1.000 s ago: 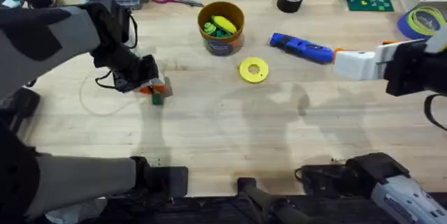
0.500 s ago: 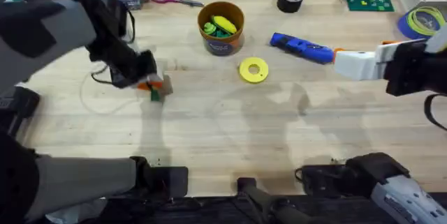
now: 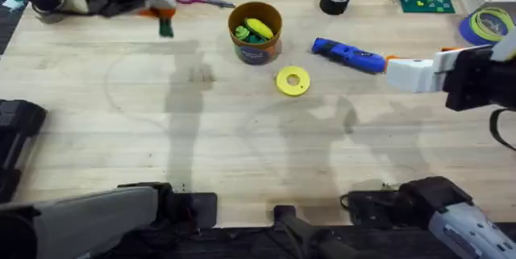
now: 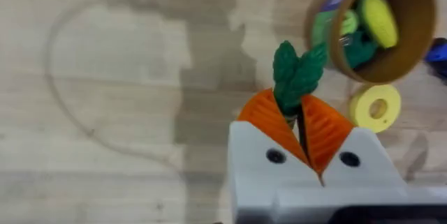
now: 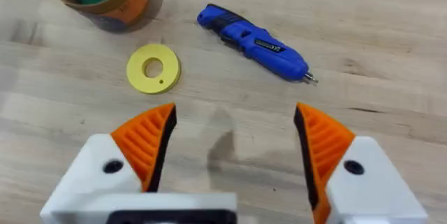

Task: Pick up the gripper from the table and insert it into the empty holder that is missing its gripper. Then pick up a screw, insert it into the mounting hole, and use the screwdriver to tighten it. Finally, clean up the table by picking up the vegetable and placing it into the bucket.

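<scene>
The left pincer (image 4: 302,137) has its two orange ribbed pads pressed together on a small toy vegetable (image 4: 295,76), a carrot-like piece with a dark green leafy top sticking out past the fingertips; its body is hidden between the pads. In the overhead view that pincer (image 3: 164,15) sits at the upper left of the frame, blurred, with a bit of orange and green hanging below it, well above the light wooden surface (image 3: 242,146) and to the left of the bucket (image 3: 255,31). The bucket is a small brown-orange cup with a dark blue band near its base, standing upright at the upper middle of the frame, and it already holds a yellow piece and some green ones. From the left wrist view the bucket (image 4: 377,28) shows its open mouth at the upper right, apart from the held vegetable. Just below and right of the bucket lies a round yellow disc (image 3: 292,81) with a centre hole. The screwdriver (image 3: 348,55), blue and pen-shaped, lies flat on the surface right of the bucket; in the right wrist view its thin silver bit (image 5: 310,79) points toward the right. The right pincer (image 5: 234,137) hangs with its orange pads spread wide, holding nothing, at the right edge of the overhead frame (image 3: 395,69).
</scene>
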